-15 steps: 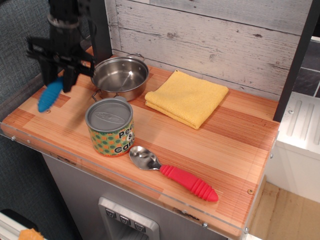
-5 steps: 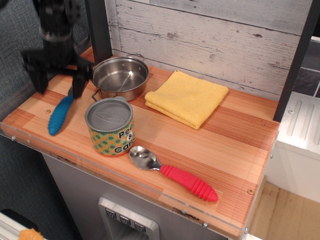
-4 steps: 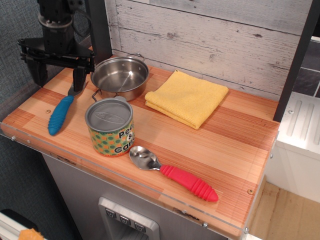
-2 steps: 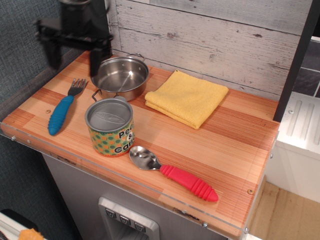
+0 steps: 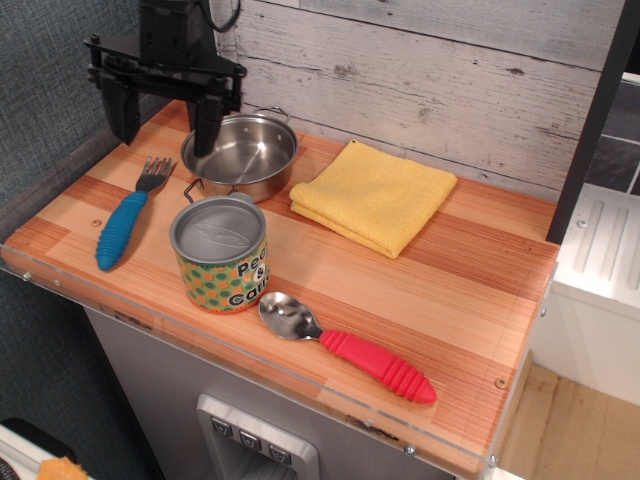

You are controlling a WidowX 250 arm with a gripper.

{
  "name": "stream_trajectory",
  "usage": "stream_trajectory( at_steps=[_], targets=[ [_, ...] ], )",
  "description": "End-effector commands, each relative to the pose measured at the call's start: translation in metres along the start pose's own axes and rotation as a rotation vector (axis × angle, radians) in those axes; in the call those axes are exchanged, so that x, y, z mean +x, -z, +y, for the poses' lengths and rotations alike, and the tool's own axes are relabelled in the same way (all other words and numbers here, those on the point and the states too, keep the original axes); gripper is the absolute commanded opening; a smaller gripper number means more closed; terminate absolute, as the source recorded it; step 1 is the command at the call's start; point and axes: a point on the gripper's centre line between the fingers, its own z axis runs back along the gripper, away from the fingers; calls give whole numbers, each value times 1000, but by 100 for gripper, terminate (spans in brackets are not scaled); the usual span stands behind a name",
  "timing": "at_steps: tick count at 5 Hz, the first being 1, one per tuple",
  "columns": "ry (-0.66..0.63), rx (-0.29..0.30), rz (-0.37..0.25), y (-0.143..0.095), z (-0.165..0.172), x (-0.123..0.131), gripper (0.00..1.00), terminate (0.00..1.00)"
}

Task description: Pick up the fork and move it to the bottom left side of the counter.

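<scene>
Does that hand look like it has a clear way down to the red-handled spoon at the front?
Probably yes. The spoon lies in the open on the counter with nothing over it. The open hand hangs far off at the back left, so it would need to pass over or around the can.

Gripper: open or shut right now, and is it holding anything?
Open and empty. The gripper hangs above the counter with fingers spread wide apart; the fork lies flat below, untouched.

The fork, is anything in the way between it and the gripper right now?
Nothing visible. The fork lies bare on the counter, left of the can, and the open gripper hangs above its tines with only air between.
</scene>
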Motion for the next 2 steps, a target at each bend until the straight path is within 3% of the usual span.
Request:
stream_trajectory(
  at_steps=[1, 2],
  targets=[
    [81, -54, -64, -44, -43, -23, 100, 0],
    [85, -88, -50, -47, -73, -33, 100, 100]
  ],
)
